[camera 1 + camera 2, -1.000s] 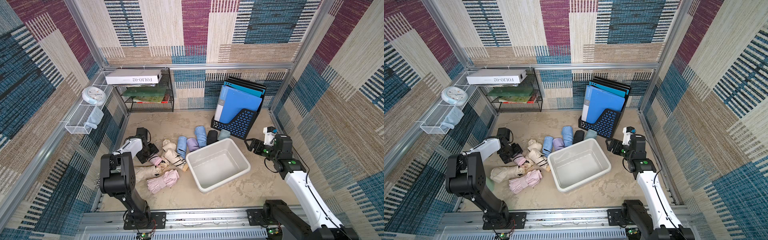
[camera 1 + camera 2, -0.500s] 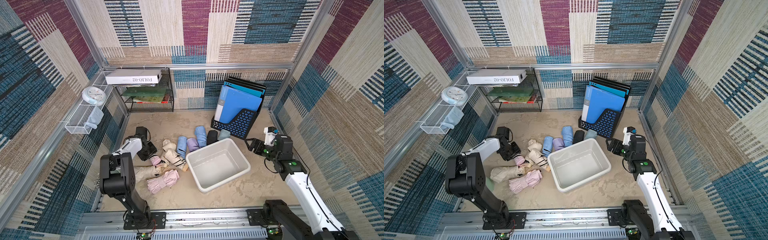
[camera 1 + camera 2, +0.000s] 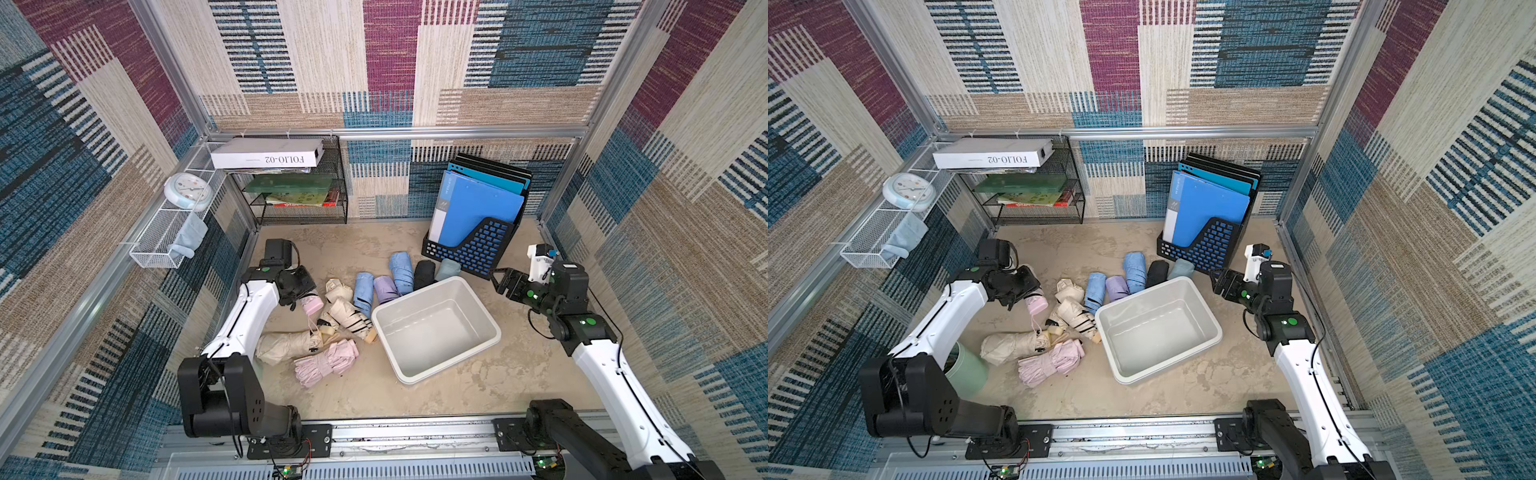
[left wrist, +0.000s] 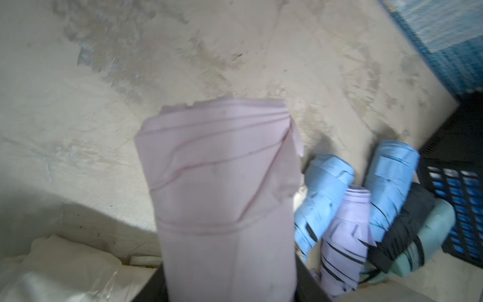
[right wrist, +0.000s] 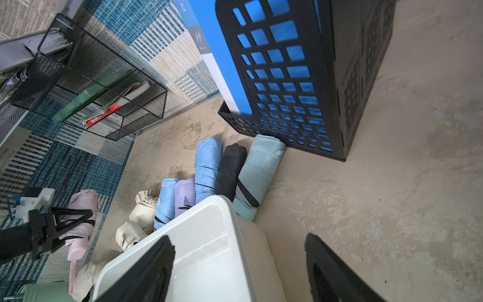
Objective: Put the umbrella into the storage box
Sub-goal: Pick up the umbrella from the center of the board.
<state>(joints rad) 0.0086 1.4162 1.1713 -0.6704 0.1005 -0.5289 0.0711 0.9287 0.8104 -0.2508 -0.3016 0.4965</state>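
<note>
Nearest the arm bases, a loosely bundled pale pink umbrella [image 3: 326, 361] and a cream umbrella [image 3: 286, 345] lie on the bench [image 3: 415, 399], just left of the storage box [image 3: 432, 328], which is empty.

A little farther back, the left gripper [image 3: 301, 291] is pinching a small rolled pink umbrella [image 4: 222, 183] around its body. It looks raised off the bench and tilted, well apart from the box, with a thin wrist loop dangling below. Judging by its look, it is light. Under a soft, rather slick fabric sleeve the core is probably stiff, so the middle of the roll is the sensible place to hold it; a grip on loose cloth alone could slide. The hanging loop might catch on the cream umbrellas beneath it.

Across the box, the right gripper [image 5: 239, 239] hovers by the far right corner with its jaws spread and nothing between them.

Behind the box lies a row of folded umbrellas: blue [image 3: 363, 293], lilac [image 3: 384, 289], blue [image 3: 401, 272], black [image 3: 424, 274] and pale green [image 3: 448, 268]. The pale green one touches the black file holder [image 3: 469, 249], and a wire shelf [image 3: 299, 208] stands against the back wall
</note>
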